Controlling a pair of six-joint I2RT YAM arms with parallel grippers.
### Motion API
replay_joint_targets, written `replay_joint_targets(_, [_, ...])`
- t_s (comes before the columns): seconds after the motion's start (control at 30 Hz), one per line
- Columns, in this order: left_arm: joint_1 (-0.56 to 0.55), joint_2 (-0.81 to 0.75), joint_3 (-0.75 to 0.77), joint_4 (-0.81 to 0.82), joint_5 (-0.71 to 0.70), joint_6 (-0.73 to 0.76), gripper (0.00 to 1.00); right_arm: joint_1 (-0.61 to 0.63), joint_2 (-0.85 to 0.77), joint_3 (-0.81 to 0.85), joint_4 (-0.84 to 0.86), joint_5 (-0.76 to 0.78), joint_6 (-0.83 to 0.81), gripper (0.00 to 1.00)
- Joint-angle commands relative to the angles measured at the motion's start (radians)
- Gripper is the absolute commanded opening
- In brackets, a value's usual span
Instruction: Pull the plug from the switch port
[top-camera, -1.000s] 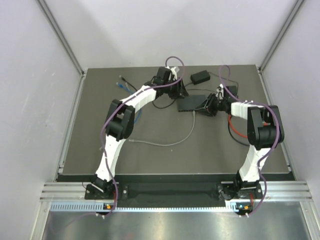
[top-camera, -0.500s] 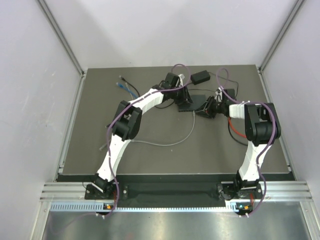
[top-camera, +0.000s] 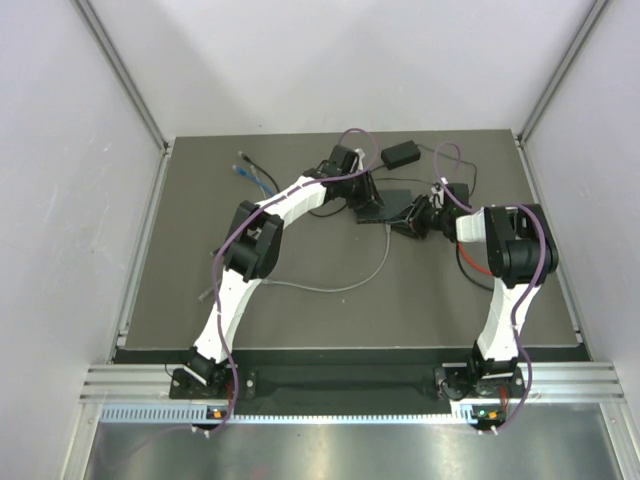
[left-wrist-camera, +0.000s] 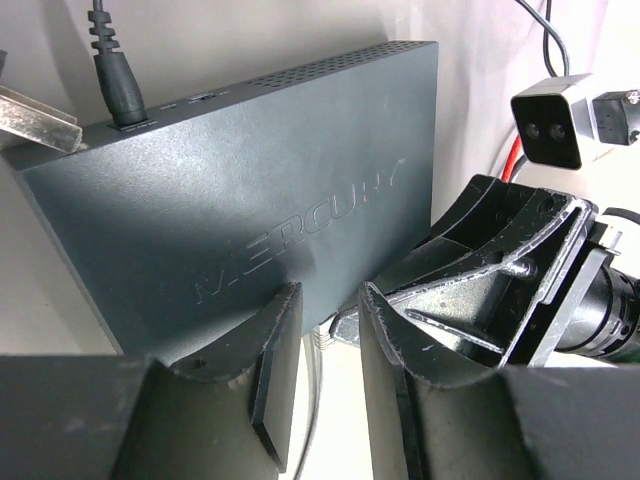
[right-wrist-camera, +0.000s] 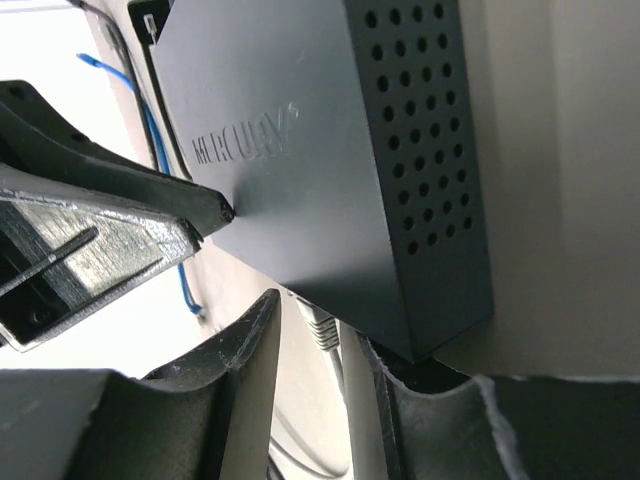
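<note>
Right wrist view showed the right gripper (right-wrist-camera: 322, 325) with its fingers narrowly apart on either side of the grey plug (right-wrist-camera: 318, 332), though contact with it could not be made out. The left gripper (left-wrist-camera: 328, 310), likewise narrowly parted, sat at the near edge of the switch (left-wrist-camera: 250, 170); whether it clamped anything was unclear. The switch lay toward the back of the table (top-camera: 200, 280), between both grippers. By my reading the plug was not yet out, its grey cable (top-camera: 350, 285) running to that edge, so the pull itself remained. The port was in the near side of the box.
</note>
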Motion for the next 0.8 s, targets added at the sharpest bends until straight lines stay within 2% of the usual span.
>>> replay_joint_targets(0.0, [0.003, 0.051, -0.010, -0.112, -0.054, 0.009, 0.36, 0.016, 0.032, -0.010, 0.056, 0.064, 0.026, 0.31])
replay_joint_targets(0.2, [0.005, 0.054, -0.007, -0.123, -0.048, 0.015, 0.36, 0.031, 0.054, 0.001, 0.025, 0.107, 0.095, 0.26])
replay_joint_targets(0.43, [0.006, 0.054, -0.015, -0.123, -0.032, 0.024, 0.36, 0.039, 0.040, 0.059, -0.131, 0.144, 0.040, 0.00])
replay_joint_targets(0.63, [0.005, 0.073, -0.007, -0.104, -0.006, 0.026, 0.35, 0.036, 0.064, 0.113, -0.166, 0.037, -0.038, 0.00])
replay_joint_targets(0.77, [0.005, 0.106, 0.025, -0.112, 0.020, 0.026, 0.35, 0.015, 0.162, 0.211, -0.319, -0.119, -0.197, 0.00])
